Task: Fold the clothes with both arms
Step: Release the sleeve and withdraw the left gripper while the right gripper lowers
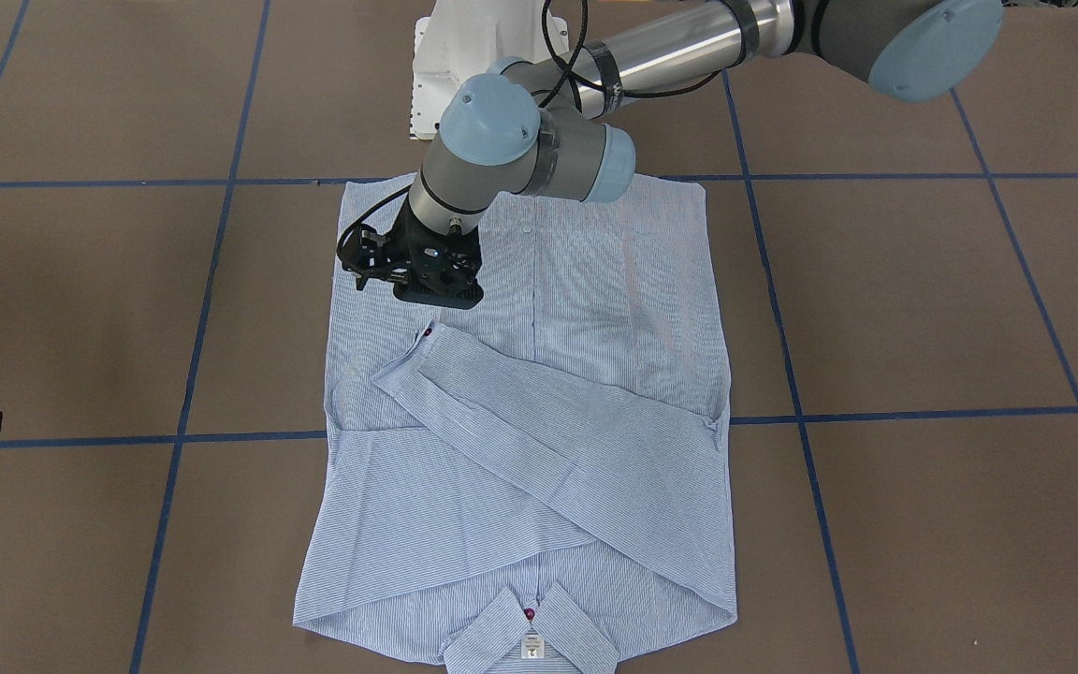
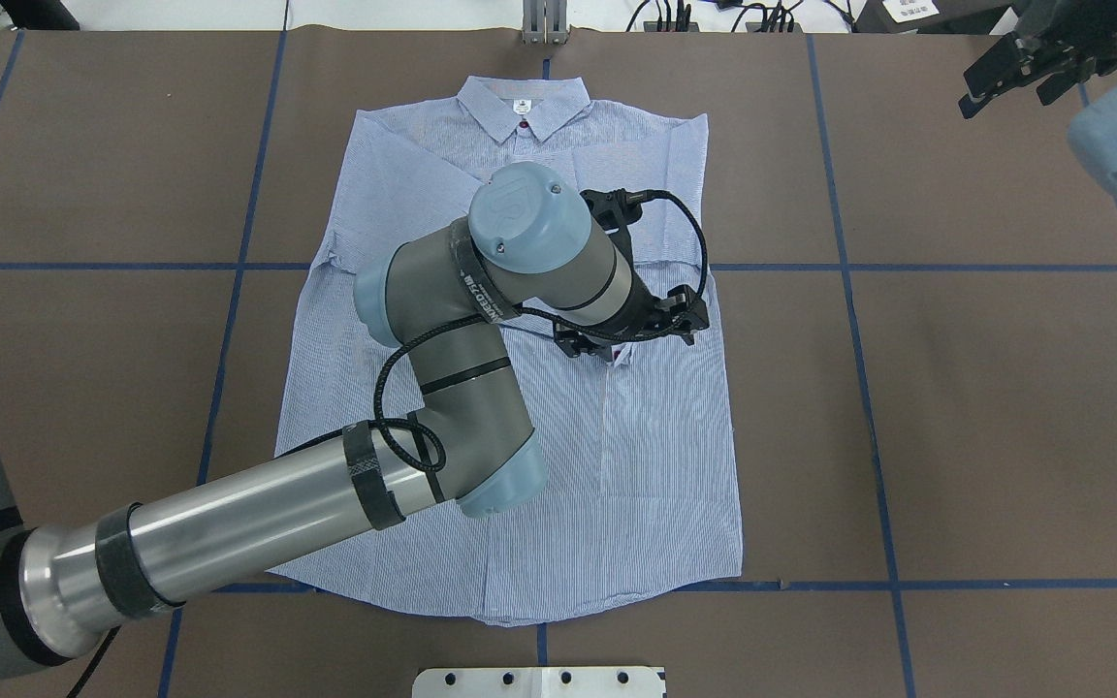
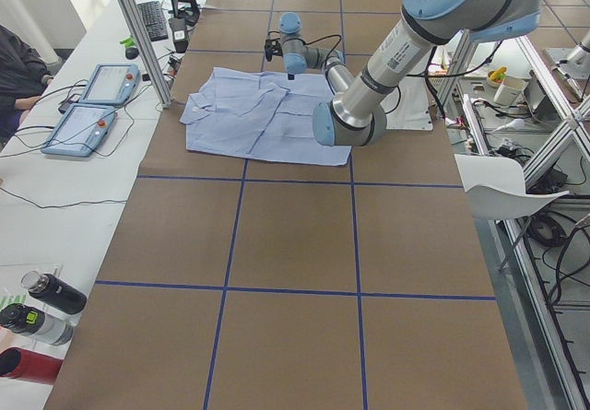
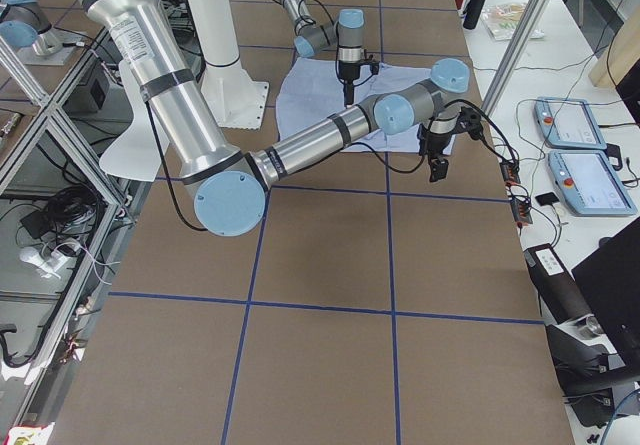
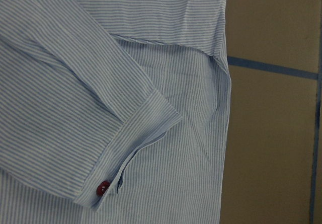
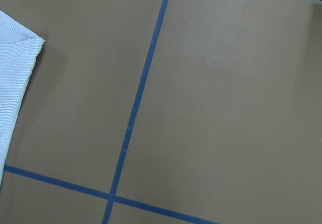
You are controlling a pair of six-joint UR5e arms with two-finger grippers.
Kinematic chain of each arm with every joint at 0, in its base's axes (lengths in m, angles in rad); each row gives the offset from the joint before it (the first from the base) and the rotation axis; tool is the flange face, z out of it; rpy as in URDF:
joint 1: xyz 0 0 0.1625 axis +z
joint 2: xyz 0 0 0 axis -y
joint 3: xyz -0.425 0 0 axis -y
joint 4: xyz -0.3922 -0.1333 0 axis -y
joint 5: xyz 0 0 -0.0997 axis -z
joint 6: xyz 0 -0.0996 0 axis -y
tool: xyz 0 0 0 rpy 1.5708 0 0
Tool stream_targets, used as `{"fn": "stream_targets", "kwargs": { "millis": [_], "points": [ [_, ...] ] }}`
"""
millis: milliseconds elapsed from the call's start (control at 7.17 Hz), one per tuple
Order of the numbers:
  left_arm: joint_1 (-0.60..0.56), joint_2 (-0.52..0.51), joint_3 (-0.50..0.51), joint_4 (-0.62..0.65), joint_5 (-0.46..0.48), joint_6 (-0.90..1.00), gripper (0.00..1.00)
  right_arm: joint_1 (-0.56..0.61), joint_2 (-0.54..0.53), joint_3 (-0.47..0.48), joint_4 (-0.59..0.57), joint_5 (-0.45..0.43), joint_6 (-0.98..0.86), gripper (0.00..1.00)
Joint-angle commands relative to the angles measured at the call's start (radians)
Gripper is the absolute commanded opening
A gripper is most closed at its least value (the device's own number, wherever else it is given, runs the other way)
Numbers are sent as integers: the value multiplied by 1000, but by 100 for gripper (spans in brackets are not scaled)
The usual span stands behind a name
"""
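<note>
Brown taped table [image 1: 923,300] holds shirt [image 1: 539,468]; left end effector [image 1: 436,292], right end effector [image 2: 1024,73]: both open and empty

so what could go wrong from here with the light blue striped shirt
1. The left gripper hangs right by the loose cuff of the sleeve folded across the light blue striped button-up shirt. A snag there could drag that sleeve out of its fold.
2. The right gripper is out over the brown table, off the cloth. A fold led by one arm alone may come out skewed.
</note>
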Motion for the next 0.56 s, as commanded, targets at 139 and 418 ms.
{"fn": "stream_targets", "kwargs": {
  "millis": [139,418],
  "points": [
    [-19,178,-292,220,4,146,100,-178,-139,281,0,-100,314,100],
    [-79,333,-497,388,5,322,100,-327,-237,473,1,-200,541,100]
  ]
}}
